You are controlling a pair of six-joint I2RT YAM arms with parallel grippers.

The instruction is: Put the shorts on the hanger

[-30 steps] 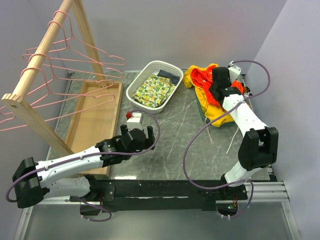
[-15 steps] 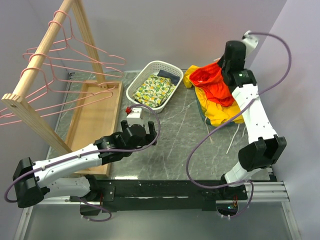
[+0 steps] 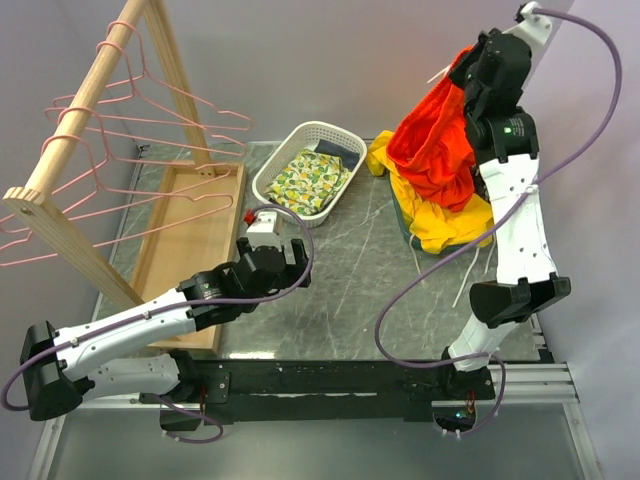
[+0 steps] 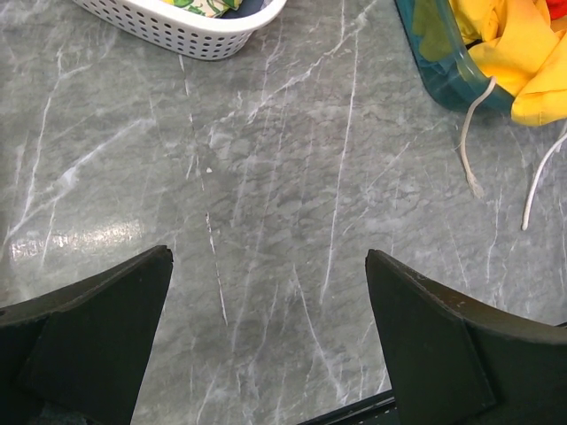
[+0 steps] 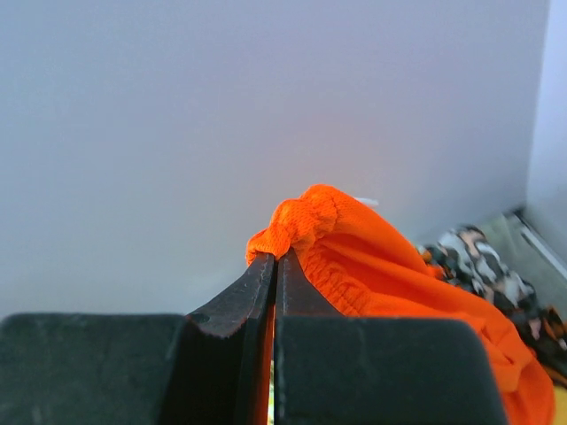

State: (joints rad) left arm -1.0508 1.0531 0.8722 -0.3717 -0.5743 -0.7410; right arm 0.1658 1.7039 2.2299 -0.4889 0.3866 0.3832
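Observation:
The orange-red shorts (image 3: 435, 140) hang from my right gripper (image 3: 468, 68), raised high over the back right of the table. In the right wrist view my right gripper (image 5: 276, 258) is shut on the gathered waistband of the shorts (image 5: 372, 257). Several pink wire hangers (image 3: 150, 125) hang on the wooden rail (image 3: 85, 105) at the left. My left gripper (image 3: 283, 262) is open and empty, low over the marble table near the wooden tray; in the left wrist view the gripper (image 4: 270, 292) shows only bare table (image 4: 283, 177) between its fingers.
A white basket (image 3: 300, 135) holds a lemon-print cloth (image 3: 310, 180). A yellow garment (image 3: 445, 225) lies over a teal bin (image 4: 438, 62) at the right, with white drawstrings (image 4: 469, 133) trailing on the table. A wooden tray (image 3: 190, 240) lies under the rail.
My right arm has lifted the shorts up and out of the pile at the right, from table level to high over it. My left gripper has risen slightly.

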